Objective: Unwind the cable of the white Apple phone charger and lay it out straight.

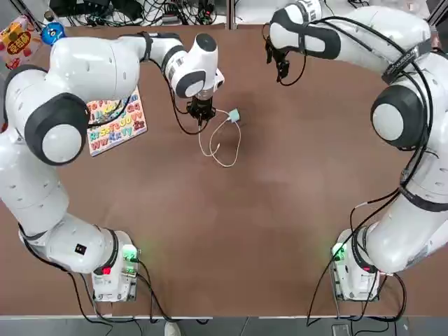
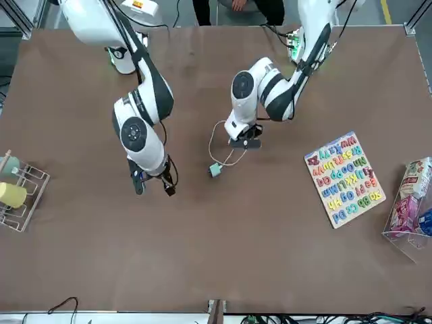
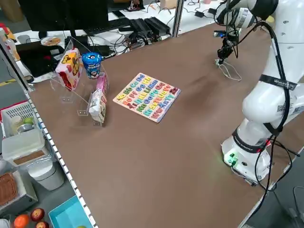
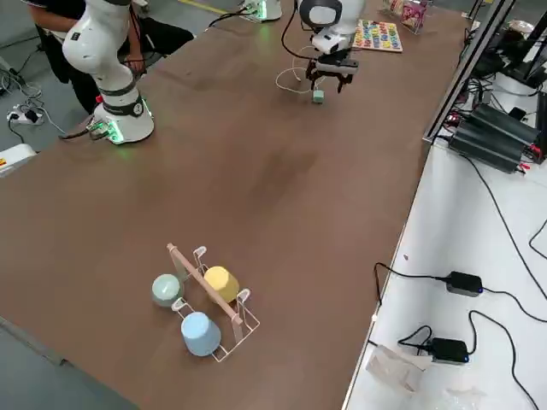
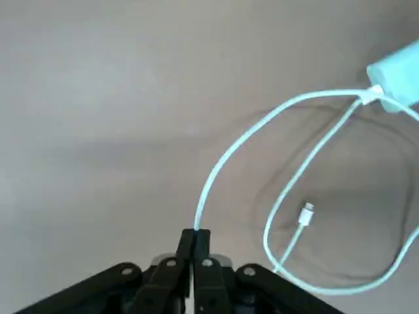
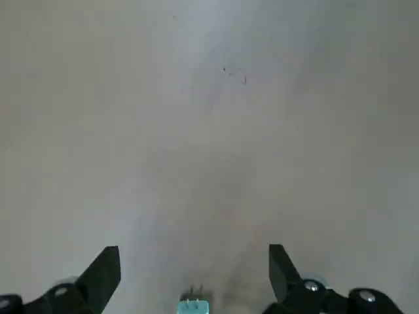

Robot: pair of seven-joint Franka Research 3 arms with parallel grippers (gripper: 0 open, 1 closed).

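Top view, left gripper: we see the left gripper [image 1: 201, 115] over the far part of the table [image 1: 231, 224], on the robot's left side; its claw is pinched narrow on the white cable [image 1: 239, 144].
Cable: we find it in loose, crossing loops beside that gripper, not straight; in the left wrist view one stretch arcs up from the fingertips [image 5: 202, 235] towards the charger.
Connector: we spot the small white connector [image 5: 306, 214] at the free end, inside the loop and apart from the fingertips.
Charger: we place the pale bluish plug [image 1: 234, 115] on the table, near the left gripper on its right-hand side, with the cable joined to it.
Right gripper: we note the right gripper [image 1: 282, 68] above the far part of the table, claw wide and holding nothing; the right wrist view shows the plug beyond it, between the two fingers.
Letter board: we have the colourful board [image 2: 345, 179] flat on the table, on the robot's left of the cable.
Cup rack: we see the rack [image 4: 236, 323] with three cups [image 4: 201, 333], well apart from the charger.
Snacks: we log packets [image 3: 70, 70] and a blue tub [image 3: 92, 64] in a clear holder [image 3: 82, 107].
Person: we catch a hand [image 2: 239, 4] behind the robot's side of the table.
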